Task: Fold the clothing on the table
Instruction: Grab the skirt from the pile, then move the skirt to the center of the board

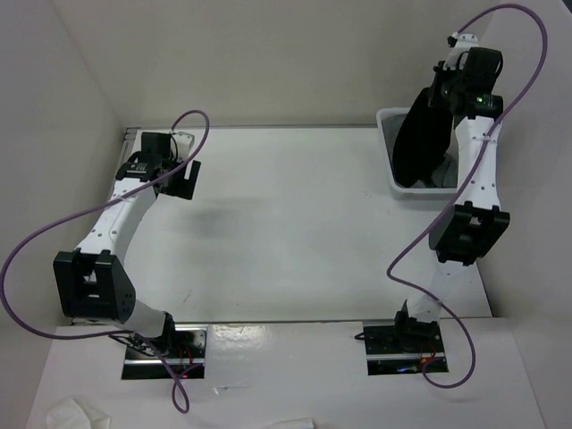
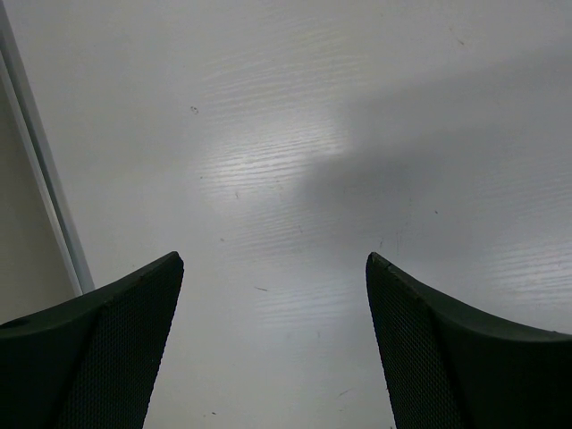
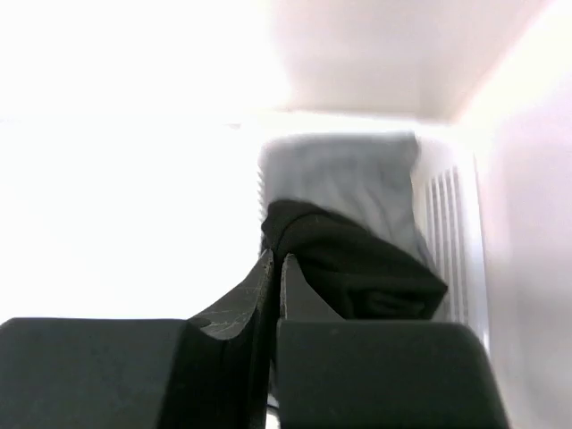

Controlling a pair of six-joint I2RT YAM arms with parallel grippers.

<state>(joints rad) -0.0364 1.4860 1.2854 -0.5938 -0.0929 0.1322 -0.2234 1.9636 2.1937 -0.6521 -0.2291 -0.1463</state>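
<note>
A matte black garment (image 1: 416, 143) hangs limp in one long drape, its long axis upright. Its top end is pinched in the right gripper's (image 3: 275, 268) closed jaws, and its lower end trails into the white basket (image 1: 385, 147) at the table's (image 1: 286, 232) far right. The left gripper (image 2: 273, 268) hovers over the table's far left — jaws spread wide.

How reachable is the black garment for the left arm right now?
Probably not. The left gripper is open over the table at far left; the black garment hangs from the shut right gripper above the white basket at far right. Nothing lies between.
</note>
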